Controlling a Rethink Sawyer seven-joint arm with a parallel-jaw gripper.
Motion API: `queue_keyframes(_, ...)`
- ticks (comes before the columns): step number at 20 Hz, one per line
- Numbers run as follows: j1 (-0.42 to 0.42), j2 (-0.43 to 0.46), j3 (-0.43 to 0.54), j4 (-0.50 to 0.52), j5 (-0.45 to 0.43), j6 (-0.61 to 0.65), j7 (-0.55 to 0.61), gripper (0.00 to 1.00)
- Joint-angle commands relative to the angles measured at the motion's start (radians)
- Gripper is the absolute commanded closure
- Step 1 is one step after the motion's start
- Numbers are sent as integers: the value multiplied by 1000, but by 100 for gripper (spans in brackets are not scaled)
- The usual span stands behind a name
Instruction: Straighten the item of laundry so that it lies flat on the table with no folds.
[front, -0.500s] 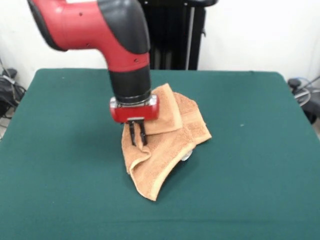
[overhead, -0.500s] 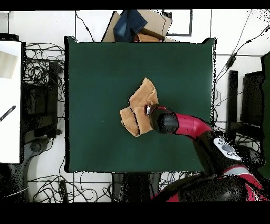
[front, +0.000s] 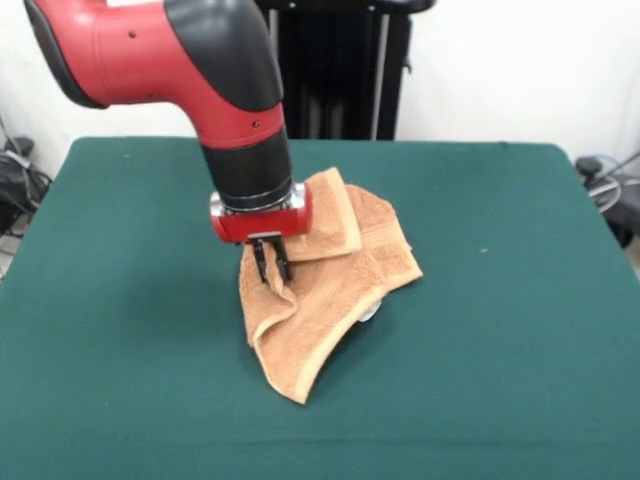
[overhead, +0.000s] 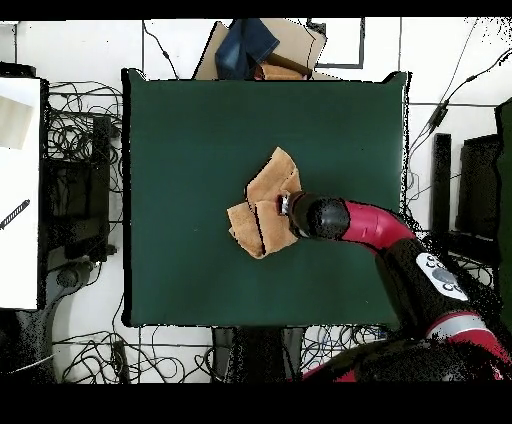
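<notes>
The orange-tan towel (front: 330, 285) lies crumpled and folded over itself near the middle of the green table (front: 500, 300). One flap is folded back at its far side and a point hangs toward the front. My gripper (front: 271, 272) stands over the towel's left part, fingers shut on a raised fold of the towel, which is pulled up slightly. In the overhead view the towel (overhead: 263, 200) shows left of the arm's wrist, which hides the gripper; the table (overhead: 180, 150) spreads around it.
A small pale round thing (front: 370, 313) peeks from under the towel's right edge. Cables and equipment (overhead: 75, 190) lie off the table's sides. A cardboard box with blue cloth (overhead: 262, 48) sits beyond the far edge in the overhead view.
The arm has shifted a little to the left in the front view, dragging the gripped fold with it. The towel's front point moved slightly left too.
</notes>
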Motion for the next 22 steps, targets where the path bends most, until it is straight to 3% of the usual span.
queue_keyframes(1, -42, -24, 124, -86, -51, 156, -231, 100)
queue_keyframes(8, -96, -105, 167, -10, -60, 201, -223, 100)
queue_keyframes(22, -175, -46, 225, 17, -126, 173, -224, 100)
